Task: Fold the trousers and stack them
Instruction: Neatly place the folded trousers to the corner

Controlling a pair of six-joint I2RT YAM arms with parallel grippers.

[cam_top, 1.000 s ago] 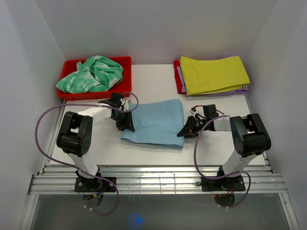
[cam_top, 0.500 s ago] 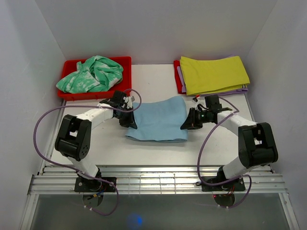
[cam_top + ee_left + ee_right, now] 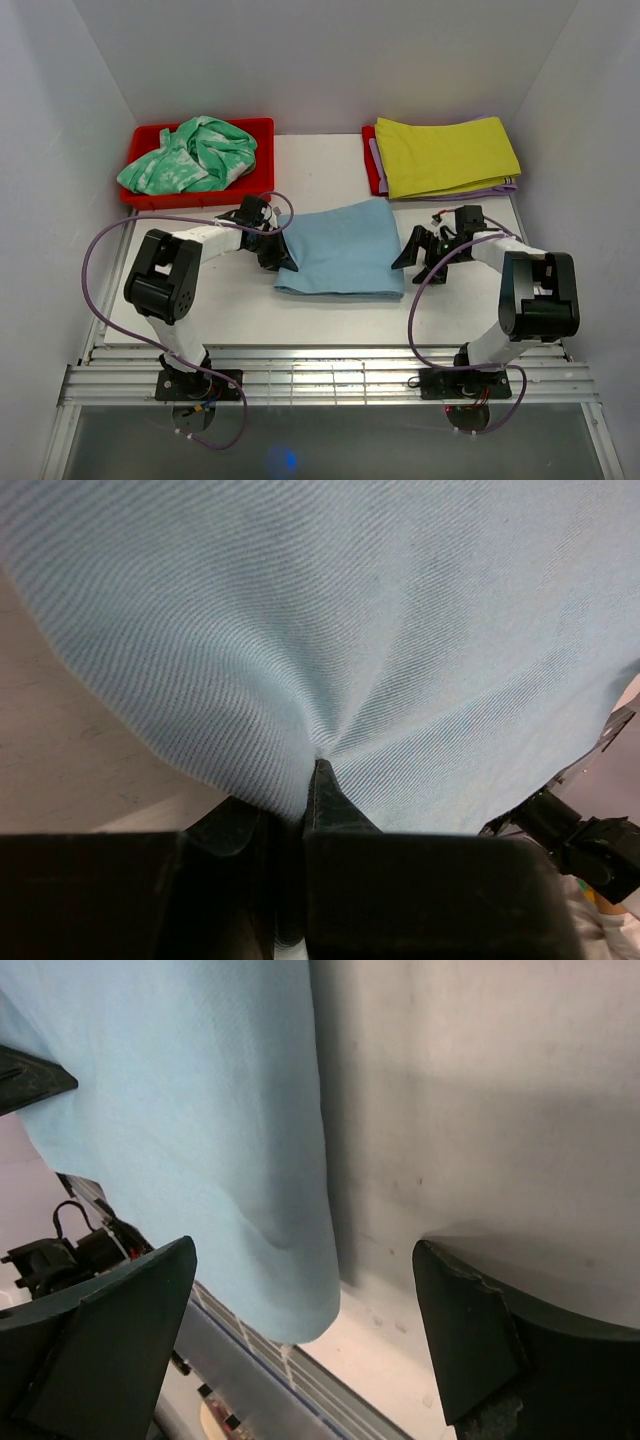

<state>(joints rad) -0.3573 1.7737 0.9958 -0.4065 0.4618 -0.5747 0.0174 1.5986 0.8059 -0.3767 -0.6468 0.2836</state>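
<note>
Trousers (image 3: 342,248) folded | left pincer (image 3: 292,788) pinching them, wrist view only | right pincer (image 3: 303,1250) spread

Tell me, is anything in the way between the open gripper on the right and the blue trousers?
No, nothing visible. The right gripper stands open astride the right edge of the trousers, with one finger over the cloth. The left gripper is shut on the opposite edge.

We've got a white surface (image 3: 325,170) here, folded trousers (image 3: 340,250) lying in the middle of it, a red tray (image 3: 150,135) at the far left, and a stack topped with yellow-green cloth (image 3: 445,155) far right.
</note>
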